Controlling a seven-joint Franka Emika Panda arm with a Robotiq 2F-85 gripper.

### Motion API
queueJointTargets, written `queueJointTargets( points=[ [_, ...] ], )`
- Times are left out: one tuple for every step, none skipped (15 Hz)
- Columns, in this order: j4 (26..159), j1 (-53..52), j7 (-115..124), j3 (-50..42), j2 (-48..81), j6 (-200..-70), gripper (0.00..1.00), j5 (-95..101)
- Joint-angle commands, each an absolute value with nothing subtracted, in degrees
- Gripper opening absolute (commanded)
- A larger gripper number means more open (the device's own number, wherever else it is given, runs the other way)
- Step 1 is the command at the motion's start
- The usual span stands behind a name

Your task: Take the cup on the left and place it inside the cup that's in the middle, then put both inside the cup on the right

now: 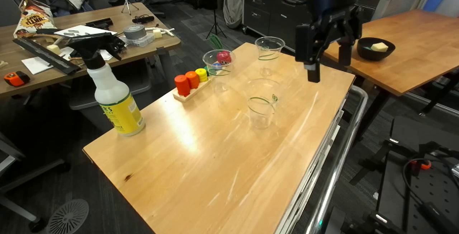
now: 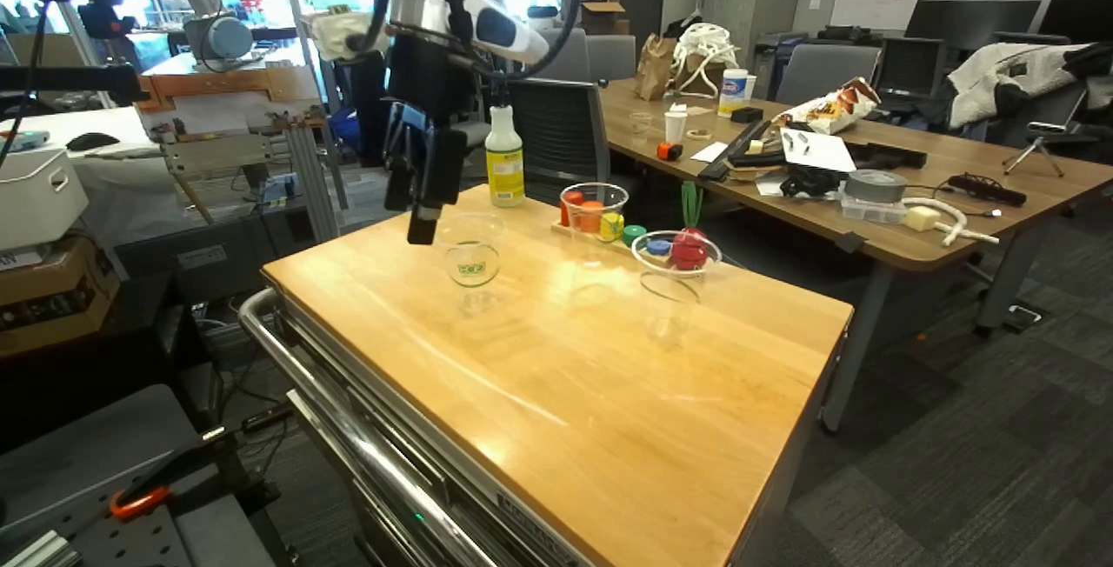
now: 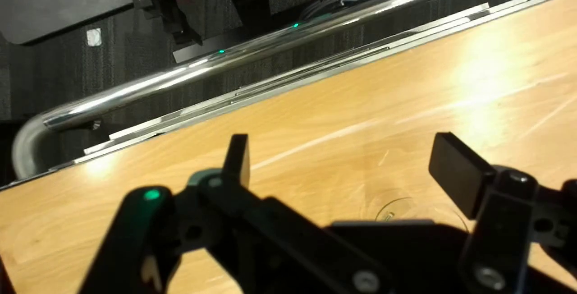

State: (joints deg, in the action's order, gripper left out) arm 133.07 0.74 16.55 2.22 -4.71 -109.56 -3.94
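Three clear plastic cups with green bands stand upright and apart on the wooden table. The cup nearest the rail, with a green logo, shows in both exterior views (image 1: pixel 263 104) (image 2: pixel 473 267). A cup by the toy shows in both exterior views (image 1: pixel 219 69) (image 2: pixel 594 223). The cup farthest from the spray bottle shows in both exterior views (image 1: pixel 269 52) (image 2: pixel 671 282). My gripper (image 1: pixel 329 69) (image 2: pixel 410 217) (image 3: pixel 345 161) is open and empty, above the table's rail side. In the wrist view a cup (image 3: pixel 396 208) is mostly hidden behind the gripper body.
A stacking toy (image 1: pixel 192 80) with colored rings lies along the table's edge, with a red radish-like toy (image 2: pixel 689 250) at its end. A spray bottle (image 1: pixel 123 108) (image 2: pixel 504 163) stands at a corner. A metal rail (image 1: pixel 340 176) (image 3: pixel 252 52) runs along one side of the wooden table (image 1: pixel 200 176).
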Motion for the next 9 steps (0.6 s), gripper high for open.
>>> queueJointTargets(
  points=[
    [125.0,0.3,15.7,1.6,4.3,-108.6,1.0,-6.0],
    [123.4,0.1,15.9,1.7,6.0,-108.9,1.0,-6.3],
    [121.5,0.0,16.1,1.7,7.7,-108.8,1.0,-6.7],
    [119.9,-0.2,16.2,1.7,9.1,-108.8,1.0,-7.2],
    [118.1,-0.3,16.4,1.7,10.5,-108.6,1.0,-7.4],
    [116.5,-0.4,16.8,1.6,12.2,-108.7,1.0,-7.1],
    [115.1,-0.5,16.9,1.5,13.5,-108.6,1.0,-6.9],
    [114.1,-0.6,16.8,1.4,14.8,-108.3,1.0,-6.4],
    [113.0,-0.7,16.7,1.4,16.4,-107.9,0.94,-6.2]
  ],
)
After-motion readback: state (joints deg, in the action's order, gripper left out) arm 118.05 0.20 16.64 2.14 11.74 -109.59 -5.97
